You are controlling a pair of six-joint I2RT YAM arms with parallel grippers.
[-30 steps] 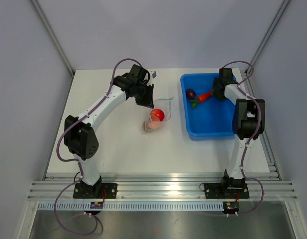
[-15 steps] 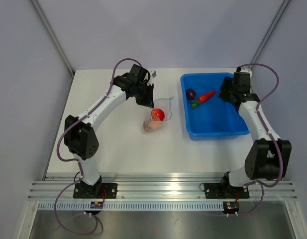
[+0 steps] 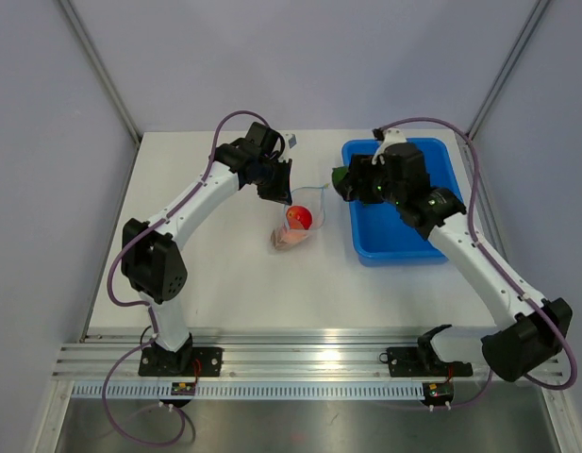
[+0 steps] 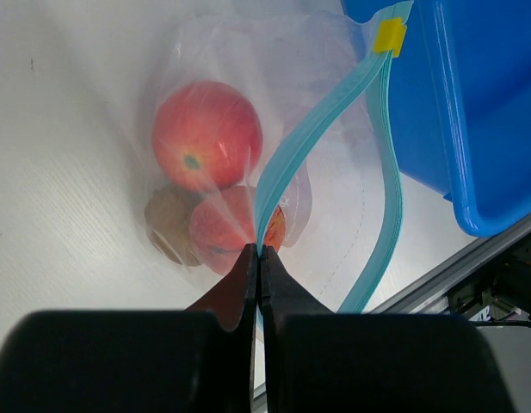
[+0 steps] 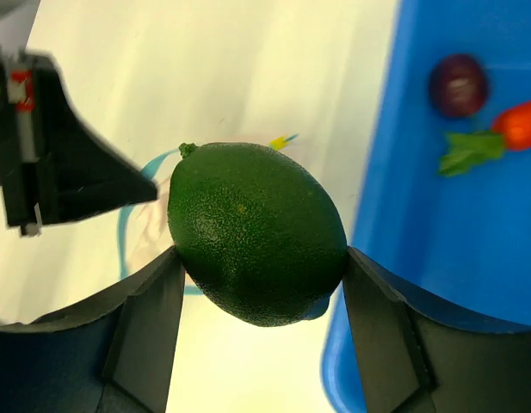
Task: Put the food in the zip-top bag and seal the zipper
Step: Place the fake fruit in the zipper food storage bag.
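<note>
The zip-top bag (image 3: 292, 231) lies on the table with a red round (image 4: 206, 142), a pinkish one (image 4: 224, 234) and a brown one (image 4: 164, 229) inside. My left gripper (image 4: 259, 251) is shut on one side of its teal zipper (image 4: 293, 162) and holds the mouth up; the other strip (image 4: 391, 215) hangs loose. My right gripper (image 5: 258, 267) grips a green lime (image 5: 256, 232) between its fingers, above the table between the bag and the tray's left rim. In the top view the lime (image 3: 340, 177) hangs just right of the bag.
The blue tray (image 3: 404, 247) stands right of the bag. It holds a purple round (image 5: 459, 84) and an orange carrot (image 5: 519, 123) at its far end. A yellow slider (image 4: 389, 36) sits at the zipper's end near the tray. My left gripper (image 5: 67, 163) shows beyond the lime.
My right arm has swung left from the tray's right side to its left rim, and the lime now shows in its gripper. The left arm and the bag have stayed put.
</note>
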